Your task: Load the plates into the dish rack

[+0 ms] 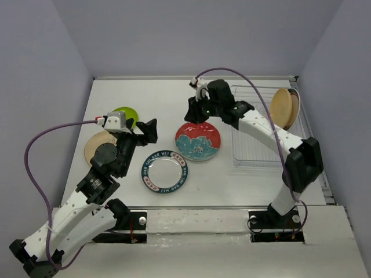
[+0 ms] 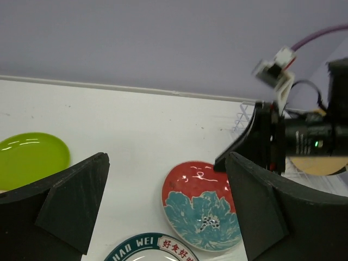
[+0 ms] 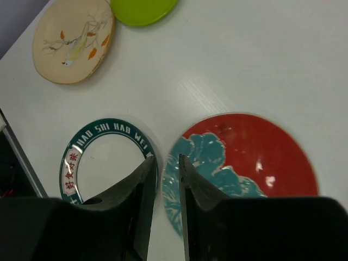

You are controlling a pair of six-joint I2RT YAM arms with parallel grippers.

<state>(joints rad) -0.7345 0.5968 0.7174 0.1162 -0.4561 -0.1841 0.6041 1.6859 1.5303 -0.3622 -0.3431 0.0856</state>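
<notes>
A red plate with a teal flower [image 1: 198, 141] lies flat mid-table. A white plate with a teal rim [image 1: 164, 171] lies at its near left. A lime green plate [image 1: 126, 116] and a tan plate [image 1: 95, 146] lie at the left. Another tan plate [image 1: 284, 107] stands on edge in the white wire dish rack [image 1: 255, 157] at the right. My right gripper [image 3: 167, 160] hovers over the red plate's [image 3: 250, 157] back rim, jaws a narrow gap apart, empty. My left gripper [image 2: 166, 163] is wide open and empty, left of the red plate [image 2: 201, 209].
The rack's near part holds nothing. A purple cable loops over each arm. Grey walls close the table at the back and sides. The right arm's wrist [image 2: 272, 138] shows behind the red plate in the left wrist view.
</notes>
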